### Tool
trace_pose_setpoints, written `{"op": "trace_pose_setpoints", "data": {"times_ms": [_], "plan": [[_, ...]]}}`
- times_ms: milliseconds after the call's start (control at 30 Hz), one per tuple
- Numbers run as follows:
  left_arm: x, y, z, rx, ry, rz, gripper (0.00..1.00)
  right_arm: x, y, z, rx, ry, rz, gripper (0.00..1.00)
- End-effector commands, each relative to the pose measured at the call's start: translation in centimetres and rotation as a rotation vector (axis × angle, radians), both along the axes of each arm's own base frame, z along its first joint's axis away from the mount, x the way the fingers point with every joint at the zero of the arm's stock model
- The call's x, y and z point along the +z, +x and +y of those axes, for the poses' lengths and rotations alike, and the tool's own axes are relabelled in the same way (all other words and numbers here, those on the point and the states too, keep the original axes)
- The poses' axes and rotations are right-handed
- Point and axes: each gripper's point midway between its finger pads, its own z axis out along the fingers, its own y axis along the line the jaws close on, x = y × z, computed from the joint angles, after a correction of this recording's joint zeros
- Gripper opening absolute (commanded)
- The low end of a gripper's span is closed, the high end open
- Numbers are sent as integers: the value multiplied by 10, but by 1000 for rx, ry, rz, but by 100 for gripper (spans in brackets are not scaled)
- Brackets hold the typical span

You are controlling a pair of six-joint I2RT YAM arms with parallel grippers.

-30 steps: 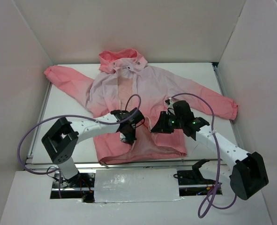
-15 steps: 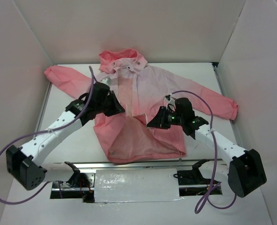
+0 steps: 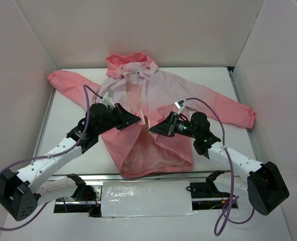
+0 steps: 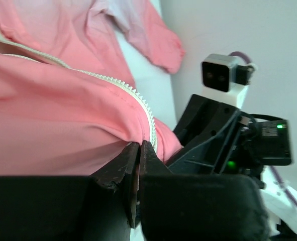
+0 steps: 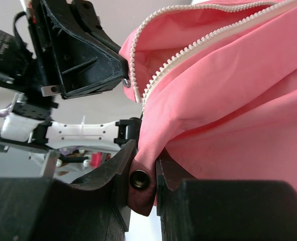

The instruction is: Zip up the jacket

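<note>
Two grips on the jacket (image 3: 163,95), lying open on the table (image 3: 213,80): my left claw (image 4: 139,150) clamped at its zipper (image 4: 130,92) edge, right claw (image 5: 144,165) clamped on the hem snap (image 5: 139,179). Advice: align both zipper ends level, cloth taut, untwisted.

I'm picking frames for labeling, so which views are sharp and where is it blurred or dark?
Top view: soft even light, jacket sharp throughout. Left wrist view: zipper teeth fairly crisp, left tool close to the lens, nearly black and blurred. Right wrist view: teeth clear, right tool likewise dark and soft.
</note>
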Motion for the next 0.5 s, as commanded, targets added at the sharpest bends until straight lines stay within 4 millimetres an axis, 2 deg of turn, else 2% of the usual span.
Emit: {"op": "trace_pose_setpoints", "data": {"times_ms": [0, 33, 333, 467], "plan": [[47, -4, -7, -24, -159, -128, 0, 40, -10, 5, 53, 135, -134, 0], [41, -7, -6, -25, -171, -112, 0, 40, -10, 5, 53, 137, -133, 0], [37, -15, -10, -60, -229, -124, 0, 49, -16, 7, 93, 192, -144, 0], [39, -17, -10, -68, -259, -144, 0, 56, -25, 9, 159, 232, -160, 0]]}}
